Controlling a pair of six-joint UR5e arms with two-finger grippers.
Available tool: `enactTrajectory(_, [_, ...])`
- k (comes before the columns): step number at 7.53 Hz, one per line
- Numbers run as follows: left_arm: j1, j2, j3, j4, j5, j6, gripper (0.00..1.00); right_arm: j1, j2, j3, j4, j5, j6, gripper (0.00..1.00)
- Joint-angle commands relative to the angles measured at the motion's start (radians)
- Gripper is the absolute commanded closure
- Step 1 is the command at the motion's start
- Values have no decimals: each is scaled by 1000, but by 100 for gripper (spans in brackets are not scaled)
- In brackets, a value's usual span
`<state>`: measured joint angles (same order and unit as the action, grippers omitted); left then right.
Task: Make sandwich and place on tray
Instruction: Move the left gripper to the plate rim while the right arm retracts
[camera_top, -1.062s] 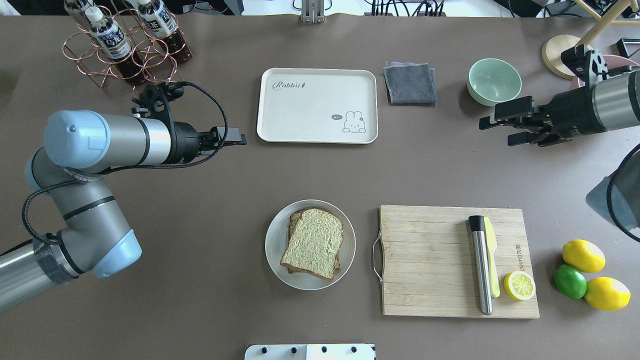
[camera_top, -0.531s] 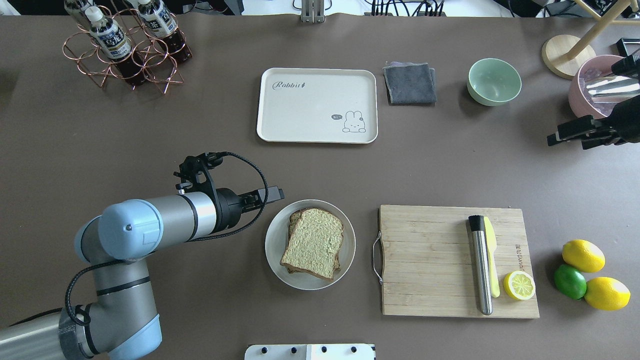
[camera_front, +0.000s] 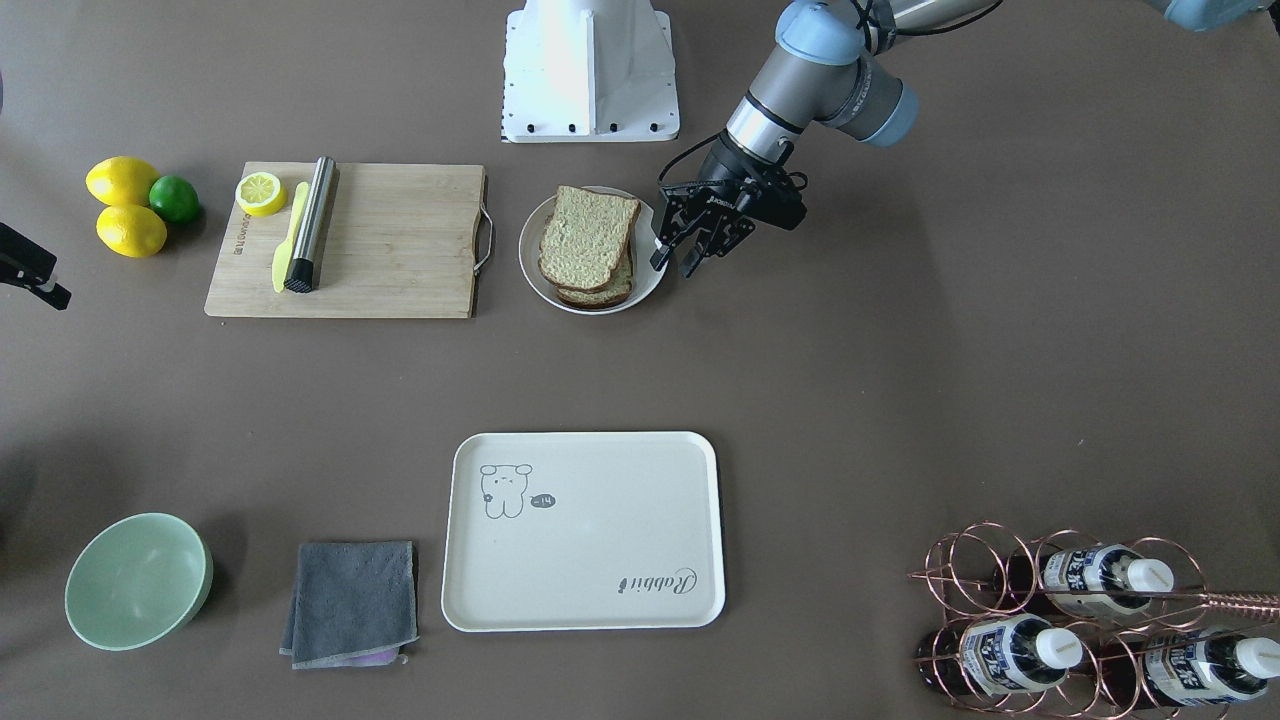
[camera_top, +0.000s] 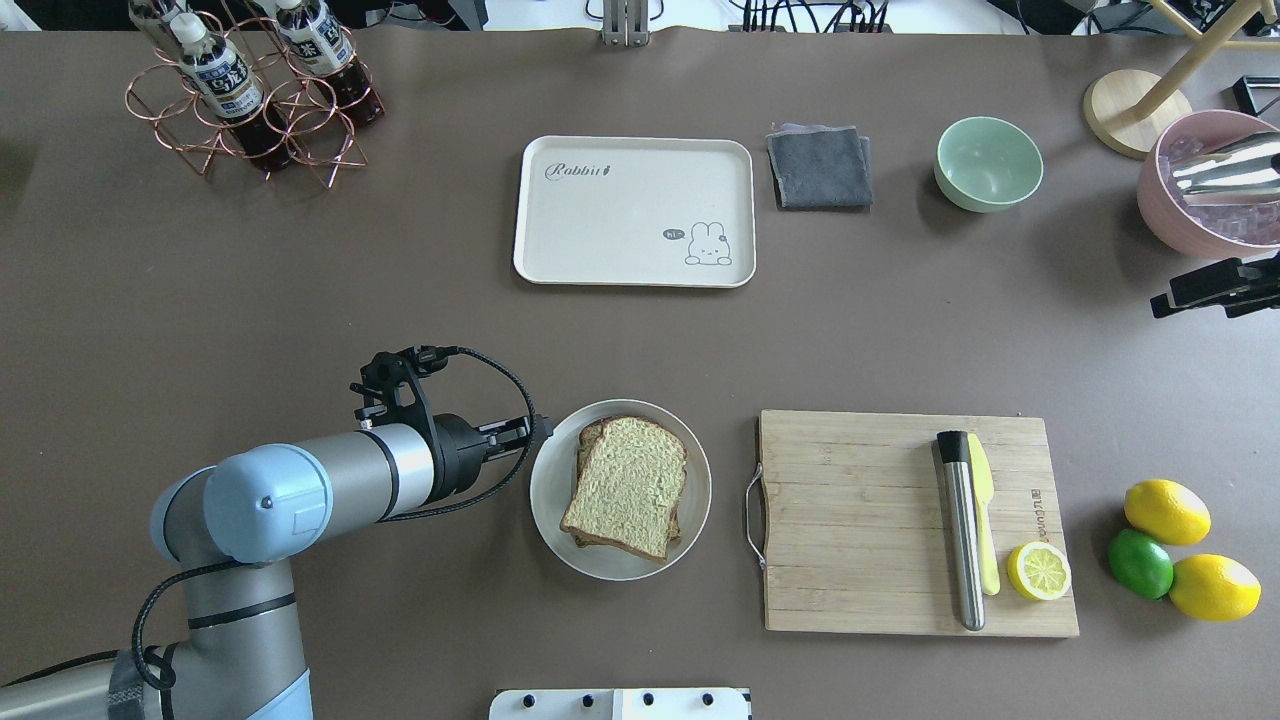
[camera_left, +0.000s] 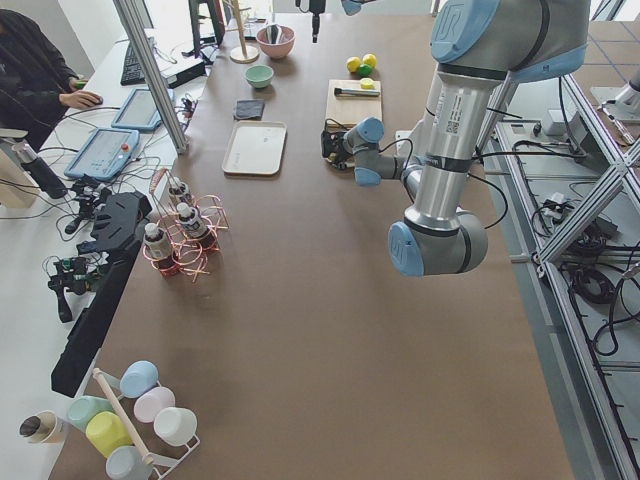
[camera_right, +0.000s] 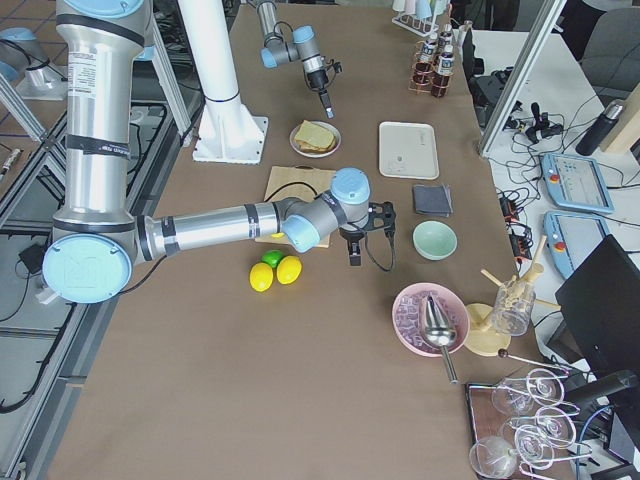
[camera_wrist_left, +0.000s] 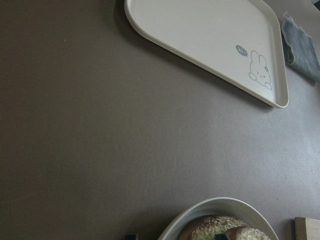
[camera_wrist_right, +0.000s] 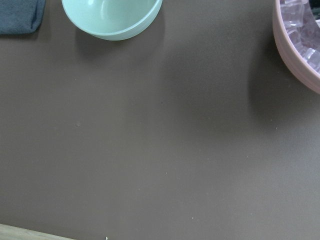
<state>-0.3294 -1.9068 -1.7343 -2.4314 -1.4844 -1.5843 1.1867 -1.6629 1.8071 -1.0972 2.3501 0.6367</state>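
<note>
The sandwich (camera_top: 630, 485) shows as stacked slices of speckled bread with a dark crust on a round white plate (camera_top: 547, 492); anything between the slices is hidden. My left gripper (camera_top: 535, 430) is low at the plate's left rim, open, with nothing between its fingers; in the front-facing view the left gripper (camera_front: 675, 255) stands just right of the sandwich (camera_front: 590, 240). The cream tray (camera_top: 635, 210) lies bare at the far middle, also seen as the tray (camera_wrist_left: 210, 40) in the left wrist view. My right gripper (camera_top: 1195, 290) is open at the right edge, far from the food.
A wooden cutting board (camera_top: 860, 520) right of the plate carries a steel cylinder, a yellow knife and a lemon half. Two lemons and a lime (camera_top: 1140, 562) sit beyond it. A grey cloth (camera_top: 820, 167), green bowl (camera_top: 988, 162), pink bowl (camera_top: 1215, 190) and bottle rack (camera_top: 250, 100) line the far side.
My left arm swung from beside the tray toward me and now has its gripper at the plate's left rim. My right gripper pulled back to the table's right edge.
</note>
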Motion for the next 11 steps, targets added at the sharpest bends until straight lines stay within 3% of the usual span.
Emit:
enactTrajectory(1, [42, 25, -1, 0, 6, 1, 56, 2, -11, 3, -1, 0, -8, 1])
enactTrajectory(6, [84, 26, 12, 3, 6, 1, 56, 8, -9, 1, -3, 11, -6, 1])
enactTrajectory(9, [90, 26, 15, 3, 4, 1, 71, 8, -8, 1, -3, 11, -6, 1])
enactTrajectory(11, [99, 23, 15, 3, 4, 1, 76, 7, -6, 0, -3, 11, -6, 1])
